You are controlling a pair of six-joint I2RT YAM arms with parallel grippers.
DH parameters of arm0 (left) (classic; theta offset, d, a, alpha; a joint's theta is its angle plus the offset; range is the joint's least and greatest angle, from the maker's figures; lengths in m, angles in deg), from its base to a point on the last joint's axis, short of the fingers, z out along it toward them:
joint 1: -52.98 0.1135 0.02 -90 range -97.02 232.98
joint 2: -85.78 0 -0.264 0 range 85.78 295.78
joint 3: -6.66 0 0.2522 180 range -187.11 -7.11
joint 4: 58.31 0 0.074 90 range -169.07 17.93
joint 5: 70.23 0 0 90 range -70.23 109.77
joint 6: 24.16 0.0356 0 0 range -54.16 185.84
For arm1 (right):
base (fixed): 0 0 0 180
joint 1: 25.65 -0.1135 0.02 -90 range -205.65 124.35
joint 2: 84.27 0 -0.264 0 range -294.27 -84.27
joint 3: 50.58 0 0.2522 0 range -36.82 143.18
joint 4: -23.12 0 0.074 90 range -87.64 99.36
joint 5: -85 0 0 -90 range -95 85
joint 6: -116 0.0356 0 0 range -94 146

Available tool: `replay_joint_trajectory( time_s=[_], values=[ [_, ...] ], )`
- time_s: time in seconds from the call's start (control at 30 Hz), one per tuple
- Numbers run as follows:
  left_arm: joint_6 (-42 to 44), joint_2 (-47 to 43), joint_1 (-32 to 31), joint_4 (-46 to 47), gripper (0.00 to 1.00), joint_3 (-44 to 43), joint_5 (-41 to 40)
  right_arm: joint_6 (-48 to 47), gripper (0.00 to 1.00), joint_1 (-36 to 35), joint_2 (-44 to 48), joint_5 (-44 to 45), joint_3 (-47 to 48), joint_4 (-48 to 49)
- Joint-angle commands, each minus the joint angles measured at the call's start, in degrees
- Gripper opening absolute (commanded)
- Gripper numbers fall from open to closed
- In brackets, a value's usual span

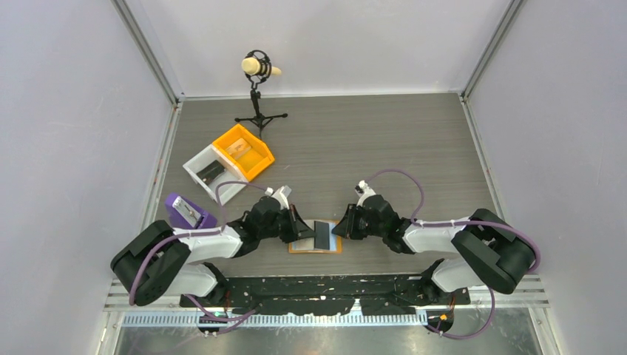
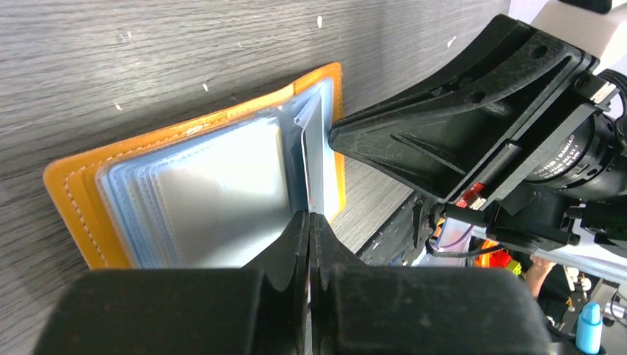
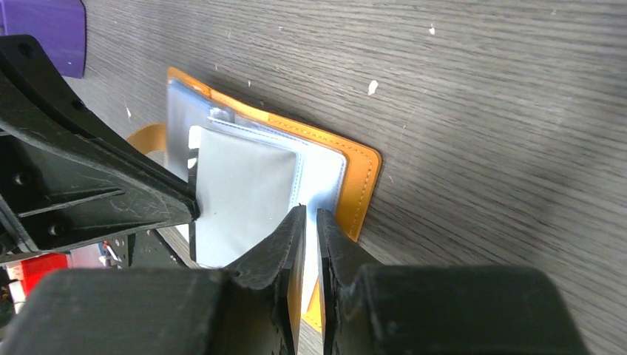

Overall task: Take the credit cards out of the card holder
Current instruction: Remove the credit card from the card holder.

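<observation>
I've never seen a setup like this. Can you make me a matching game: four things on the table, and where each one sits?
1 card holder
2 orange bin
3 microphone
4 purple object

A at the far edge of the table
B lying open between left gripper and right gripper
C against a white bin
D close beside the left arm

Pairs: 1-B, 2-C, 3-A, 4-D

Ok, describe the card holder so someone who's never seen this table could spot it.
On the grey table, find where the left end effector and right end effector face each other near the front edge. The card holder lies open and flat between them. Unlike the deeper orange bin at far left, it is thin, orange-rimmed, with pale blue-grey sleeves.
</observation>
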Motion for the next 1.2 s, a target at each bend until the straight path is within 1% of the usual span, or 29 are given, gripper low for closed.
replay_joint_trajectory(
  time_s=[0.0,0.07,0.2,0.3,0.37,0.47,0.57,0.77,0.9,1.03,1.17],
  values=[
    [2.0,-1.2,0.4,0.6,0.00,-2.3,3.1,-3.8,0.19,0.3,1.1,3.5,0.5,-8.9],
    [2.4,-1.8,0.4,-1.4,0.00,-2.5,2.3,-3.9,0.19,0.3,1.6,3.7,0.8,-9.3],
    [6.0,-3.1,0.4,-12.2,0.00,-5.4,-0.4,-4.4,0.19,0.3,1.9,3.7,1.1,-9.8],
    [6.8,-3.9,0.4,-14.9,0.00,-5.6,-1.8,-4.7,0.19,0.3,2.1,3.6,1.2,-10.3],
    [6.7,-3.9,0.4,-14.5,0.00,-5.6,-1.5,-4.7,0.19,0.3,2.6,3.6,1.0,-10.3],
    [4.6,-2.8,0.4,-9.8,0.00,-5.5,3.5,-4.6,0.19,0.3,3.2,3.4,1.0,-10.1],
    [2.8,-2.1,0.4,-9.8,0.00,-6.7,6.5,-4.2,0.19,0.4,4.6,3.2,1.1,-10.5],
    [5.0,-2.9,-0.2,-16.3,0.00,-8.1,3.3,-1.5,0.18,-0.8,9.2,2.4,0.9,-10.7],
    [5.2,-1.6,-2.5,-18.0,0.00,-10.3,2.4,0.9,0.19,-4.9,10.5,3.8,1.6,-9.8],
    [2.5,0.1,-2.6,-12.5,0.00,-9.1,3.3,1.4,0.23,-7.5,9.7,5.1,3.1,-9.6],
    [1.6,1.9,-2.6,-8.4,0.00,-8.1,4.8,1.4,0.24,-8.8,5.7,4.6,3.9,-8.5]
  ],
)
